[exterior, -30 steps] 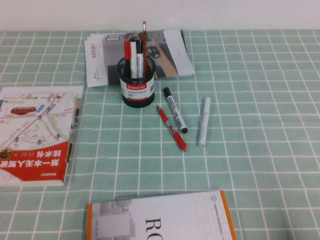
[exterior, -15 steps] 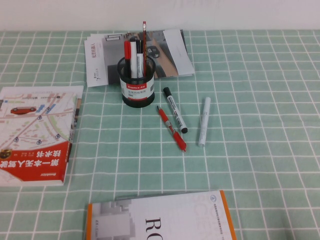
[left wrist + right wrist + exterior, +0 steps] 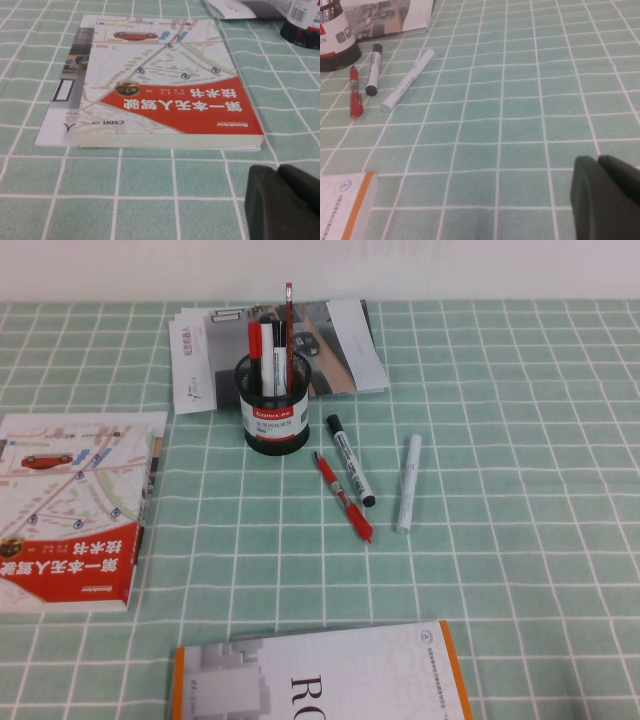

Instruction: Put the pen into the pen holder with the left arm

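Note:
The black mesh pen holder (image 3: 273,405) stands at the back middle of the green checked cloth. The slim pen (image 3: 288,315), with a red tip and a thin dark barrel, stands upright inside it, next to a red-capped pen and a white marker. Neither arm shows in the high view. My left gripper (image 3: 276,171) is shut and empty, low over the cloth near the red book; the holder's base (image 3: 301,27) is far from it. My right gripper (image 3: 597,161) is shut and empty over bare cloth, with the holder (image 3: 335,42) far off.
A mostly red pen (image 3: 343,497), a black-capped white marker (image 3: 350,462) and a white marker (image 3: 408,483) lie right of the holder. A red book (image 3: 70,505) lies at the left, an orange-edged book (image 3: 320,675) at the front, and leaflets (image 3: 340,340) behind the holder.

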